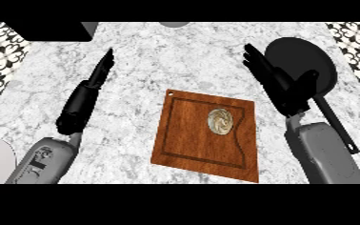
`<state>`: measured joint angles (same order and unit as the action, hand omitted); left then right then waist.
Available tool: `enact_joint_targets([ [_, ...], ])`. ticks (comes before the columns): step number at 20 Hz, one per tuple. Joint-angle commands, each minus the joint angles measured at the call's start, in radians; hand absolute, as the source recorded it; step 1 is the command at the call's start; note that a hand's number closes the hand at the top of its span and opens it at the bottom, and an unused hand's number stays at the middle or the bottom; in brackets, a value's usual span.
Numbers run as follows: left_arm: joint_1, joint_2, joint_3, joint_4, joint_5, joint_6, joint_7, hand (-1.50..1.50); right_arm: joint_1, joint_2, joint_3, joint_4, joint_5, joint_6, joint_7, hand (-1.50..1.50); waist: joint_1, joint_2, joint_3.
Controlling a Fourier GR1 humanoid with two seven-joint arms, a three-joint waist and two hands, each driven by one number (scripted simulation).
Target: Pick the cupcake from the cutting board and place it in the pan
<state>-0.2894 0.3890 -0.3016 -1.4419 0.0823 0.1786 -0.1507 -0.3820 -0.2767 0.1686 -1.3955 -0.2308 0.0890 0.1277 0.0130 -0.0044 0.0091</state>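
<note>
I log: cupcake [221, 121] on board [207, 134], right half, untouched. Pan [301, 66] right of board. My right hand [277, 83] between them, fingers straight, staged for pickup. Left hand [88, 93] left of board, open, idle.

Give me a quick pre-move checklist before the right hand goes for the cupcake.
1. Cupcake on the cutting board, right half, unobstructed: ok.
2. Right hand open, holding nothing: ok.
3. Right hand positioned over cupcake: not ok; it sits to the board's right, partly over the pan.
4. Pan in view with room inside, right of the board: ok, though the hand covers part of it.
5. Left hand open, well left of the board, out of the path: ok.
6. Pan depth: cannot tell.
</note>
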Motion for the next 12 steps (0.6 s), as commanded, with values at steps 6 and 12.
enact_joint_targets([
  [6,0.067,-0.124,0.004,-0.039,0.102,0.011,0.007,0.00,-0.149,0.071,0.059,-0.009,-0.280,0.497,-0.209,1.50,0.087,0.023,-0.004],
  [12,0.170,-0.179,-0.022,-0.036,0.109,0.015,-0.037,0.00,-0.111,-0.177,-0.036,0.319,-0.026,0.704,-0.603,-1.50,0.025,0.018,-0.006],
])
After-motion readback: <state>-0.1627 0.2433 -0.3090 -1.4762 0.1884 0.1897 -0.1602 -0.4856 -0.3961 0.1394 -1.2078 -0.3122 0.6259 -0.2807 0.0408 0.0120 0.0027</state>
